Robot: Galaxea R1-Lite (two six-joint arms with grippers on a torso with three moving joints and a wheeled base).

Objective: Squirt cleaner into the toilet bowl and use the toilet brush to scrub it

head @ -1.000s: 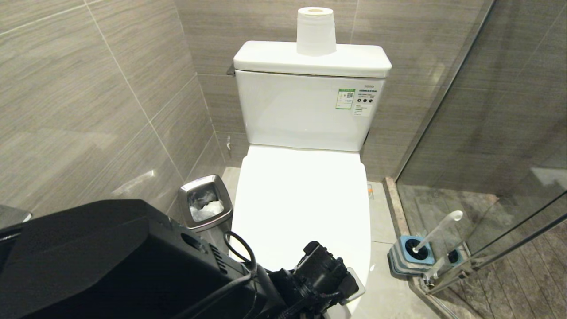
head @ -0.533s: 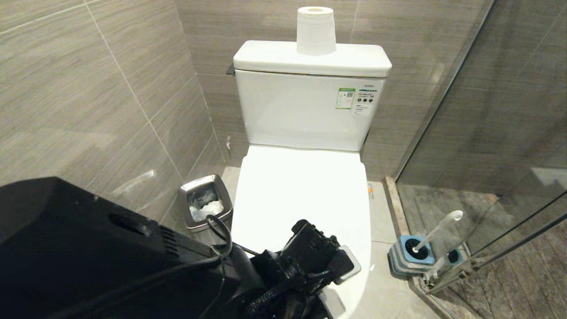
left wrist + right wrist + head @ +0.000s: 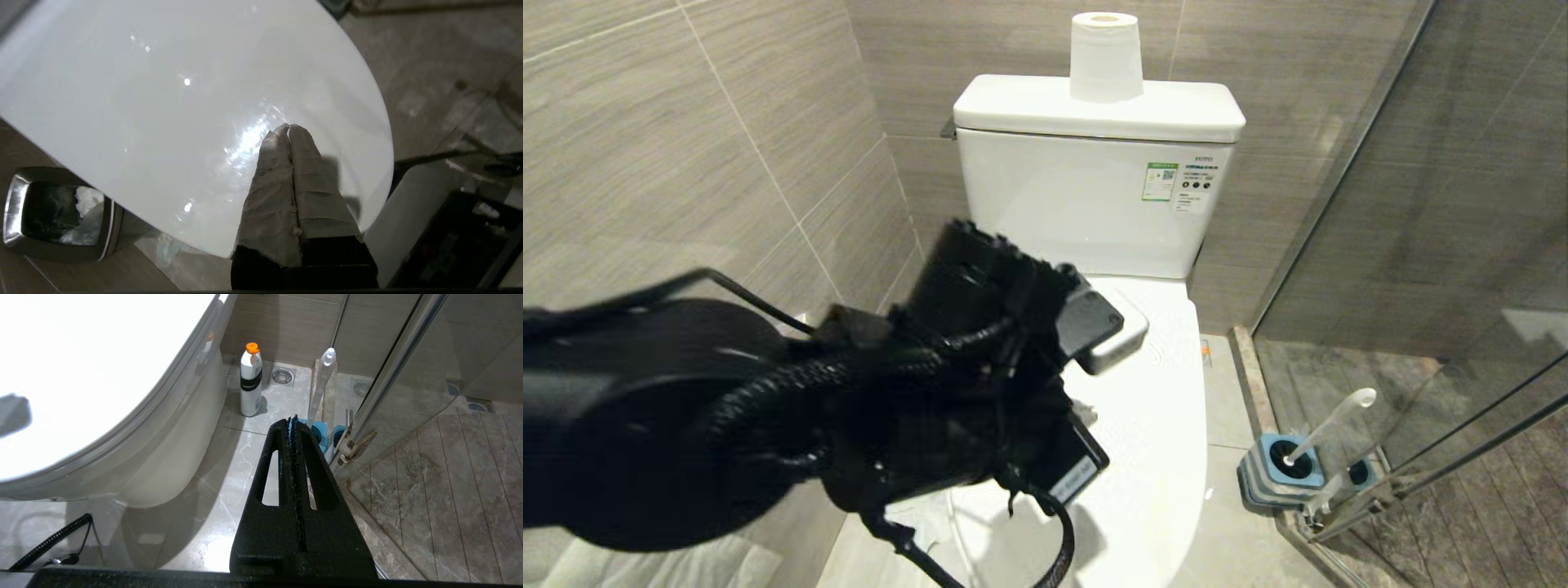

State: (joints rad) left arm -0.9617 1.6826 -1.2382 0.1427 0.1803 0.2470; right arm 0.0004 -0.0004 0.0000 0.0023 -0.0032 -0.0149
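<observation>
The toilet bowl (image 3: 1152, 441) has its white lid down, so the basin is hidden. My left arm (image 3: 980, 359) reaches over the lid. In the left wrist view, the tape-wrapped left gripper (image 3: 289, 127) is shut and empty, pointing down at the glossy lid (image 3: 163, 102) near its front. The toilet brush (image 3: 1331, 420) stands in its blue-and-grey holder (image 3: 1278, 469) on the floor to the toilet's right. My right gripper (image 3: 293, 418) is shut and empty, parked low beside the toilet (image 3: 102, 396), facing the brush handle (image 3: 322, 379). No cleaner liquid shows.
A white bottle with an orange cap (image 3: 251, 379) stands on the floor by the toilet's base. A steel waste bin (image 3: 53, 212) sits left of the toilet. A paper roll (image 3: 1104, 57) tops the tank (image 3: 1094, 196). The glass shower door (image 3: 1421, 245) closes off the right side.
My left arm has swung up from the lid's front edge and now hangs higher over the lid's middle, covering the waste bin in the head view. The gripper stayed shut.
</observation>
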